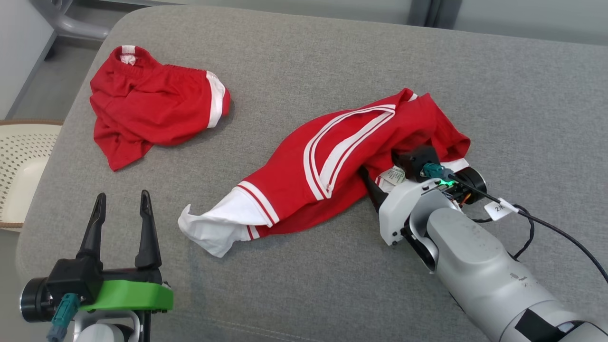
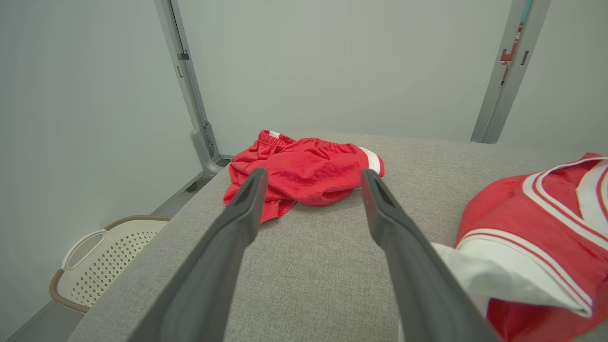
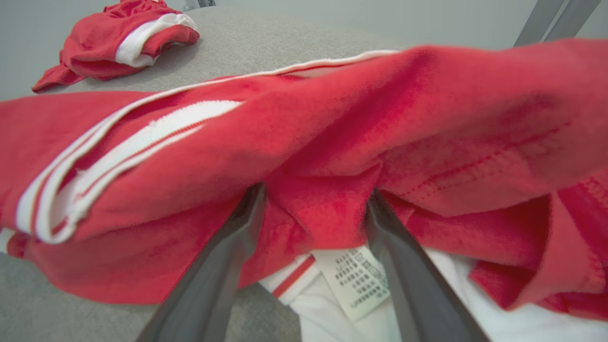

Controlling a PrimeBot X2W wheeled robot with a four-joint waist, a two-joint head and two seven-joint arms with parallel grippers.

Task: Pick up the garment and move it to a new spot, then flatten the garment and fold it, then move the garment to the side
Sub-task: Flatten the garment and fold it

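Observation:
The garment [image 1: 332, 161], a red jersey with white stripes and a white sleeve, lies crumpled in the middle of the grey cushion [image 1: 332, 61]. My right gripper [image 1: 382, 165] is pushed into its right end. In the right wrist view its jaws stand open, with a fold of red cloth [image 3: 332, 142] and the white care label [image 3: 358, 280] between the fingers [image 3: 228, 256]. The fingertips are buried under the fabric. My left gripper [image 1: 122, 197] hovers open and empty at the lower left, clear of the garment's white sleeve [image 2: 498, 270].
A second red piece, shorts with a white band [image 1: 152, 107], lies bunched at the cushion's far left [image 2: 304, 166]. A cream perforated basket [image 1: 19, 166] stands on the floor off the left edge. A black cable [image 1: 546, 223] trails from the right wrist.

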